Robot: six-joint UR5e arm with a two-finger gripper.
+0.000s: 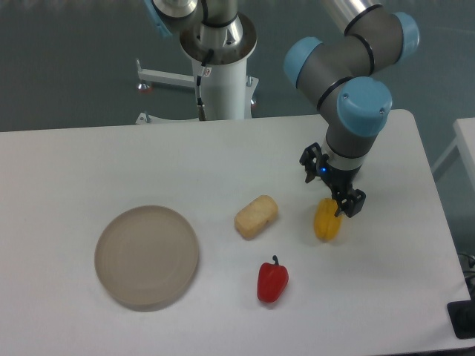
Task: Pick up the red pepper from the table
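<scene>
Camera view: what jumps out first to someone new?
The grey and blue arm reaching in from the top right, its gripper hanging right over the yellow pepper. Then the red pepper, alone and untouched near the front edge of the white table. A beige lump sits mid-table, with a round tan plate at left.
</scene>
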